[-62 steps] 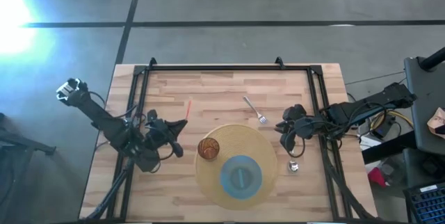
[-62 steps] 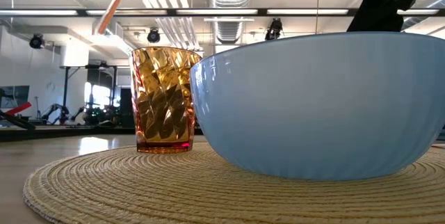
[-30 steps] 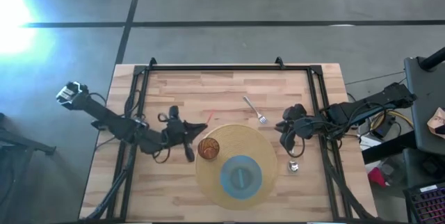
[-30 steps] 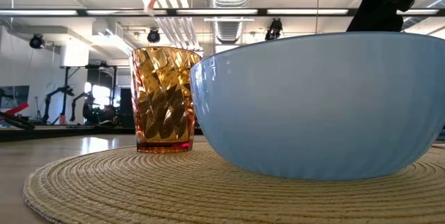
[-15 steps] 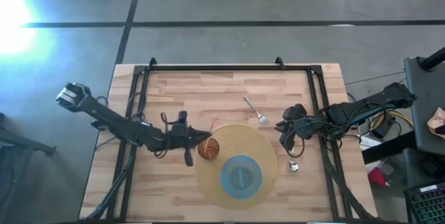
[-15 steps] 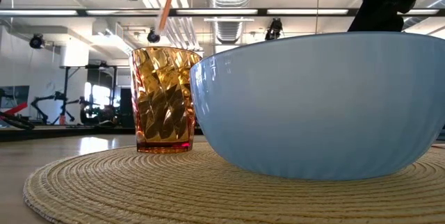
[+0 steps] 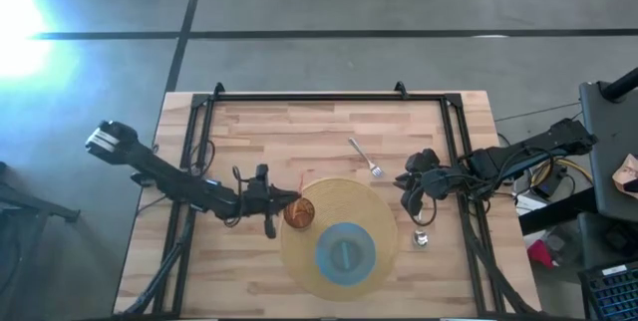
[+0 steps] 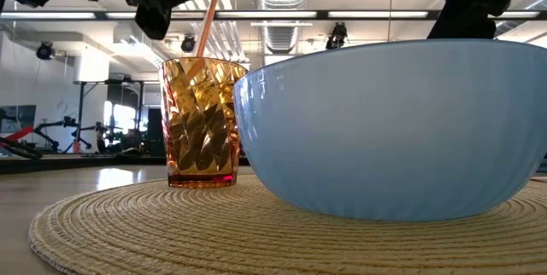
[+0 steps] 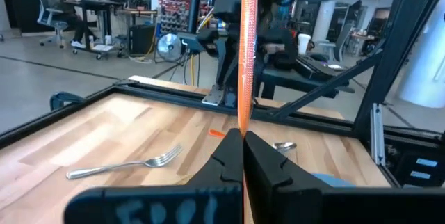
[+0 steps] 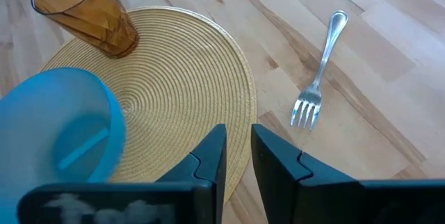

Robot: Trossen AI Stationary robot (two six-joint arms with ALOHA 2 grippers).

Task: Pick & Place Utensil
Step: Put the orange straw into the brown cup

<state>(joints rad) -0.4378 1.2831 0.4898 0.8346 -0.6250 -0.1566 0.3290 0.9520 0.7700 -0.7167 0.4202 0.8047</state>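
Observation:
My left gripper (image 7: 287,201) is shut on an orange-red straw (image 8: 209,19) and hovers at the left rim of the amber ribbed glass (image 7: 299,211). The glass (image 8: 201,121) stands on the round woven mat (image 7: 374,206) beside the blue bowl (image 7: 346,251). The straw's lower end dips into the glass mouth (image 8: 198,60). A silver fork (image 7: 366,159) lies on the wood beyond the mat. My right gripper (image 7: 412,189) waits at the mat's right side, slightly open, touching nothing. My left gripper pinches the straw (image 9: 243,120) partway along its length between its two fingers, which come nearly level from the table's left and lie across it. The straw stands nearly upright, a little tilted. It is lifted clear of the table, with its lower end inside the glass.
The bowl (image 10: 62,123) holds a light-blue utensil (image 10: 82,147). A small silver object (image 7: 421,238) lies right of the mat. A black frame (image 7: 309,95) runs along the table's far and side edges. Bare wood (image 7: 249,132) spreads across the far left.
My left gripper has moved toward the table's right and down to the glass, carrying the straw. The straw has tipped from a slant to nearly upright, and its lower end has dropped from above the rim into the glass.

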